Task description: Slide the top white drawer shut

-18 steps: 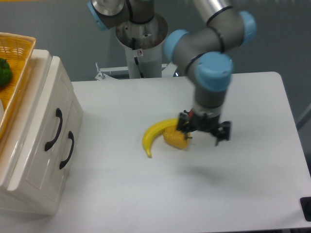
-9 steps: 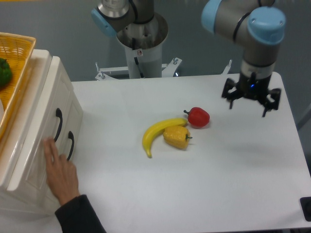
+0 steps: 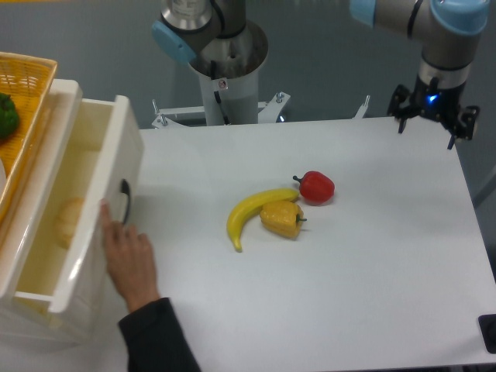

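Note:
The top white drawer (image 3: 99,194) stands pulled out from the cabinet at the left, its deep inside showing. A tan roundish item (image 3: 68,222) lies in it. Its curved black handle (image 3: 124,201) faces the table, and a person's hand (image 3: 130,260) rests on the front panel just below that handle. My gripper (image 3: 427,132) hangs open and empty over the far right corner of the table, a long way from the drawer.
A yellow wicker basket (image 3: 27,89) with a green vegetable (image 3: 6,115) sits on top of the cabinet. A banana (image 3: 249,213), a yellow pepper (image 3: 281,220) and a red pepper (image 3: 315,187) lie mid-table. The robot base (image 3: 226,66) stands at the back.
The arm has swung from above the fruit to the far right corner. A person's hand came in and pulled the top drawer out from its shut position.

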Available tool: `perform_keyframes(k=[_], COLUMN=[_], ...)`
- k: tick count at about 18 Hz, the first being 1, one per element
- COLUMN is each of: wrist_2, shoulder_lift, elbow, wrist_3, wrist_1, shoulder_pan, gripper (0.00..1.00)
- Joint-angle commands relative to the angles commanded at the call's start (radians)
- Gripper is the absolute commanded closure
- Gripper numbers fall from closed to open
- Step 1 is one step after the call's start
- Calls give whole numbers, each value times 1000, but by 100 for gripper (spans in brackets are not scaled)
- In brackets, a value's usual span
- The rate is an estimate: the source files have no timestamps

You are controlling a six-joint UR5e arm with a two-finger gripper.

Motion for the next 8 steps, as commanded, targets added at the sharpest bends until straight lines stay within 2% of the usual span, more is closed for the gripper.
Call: perform_keyframes(k=[4,8], wrist_2=[6,3], shoulder_lift=[3,11], elbow=[0,-2], wrist_3=[121,130], wrist_1=[-32,-40], shoulder_pan=[34,34], gripper=[0,0])
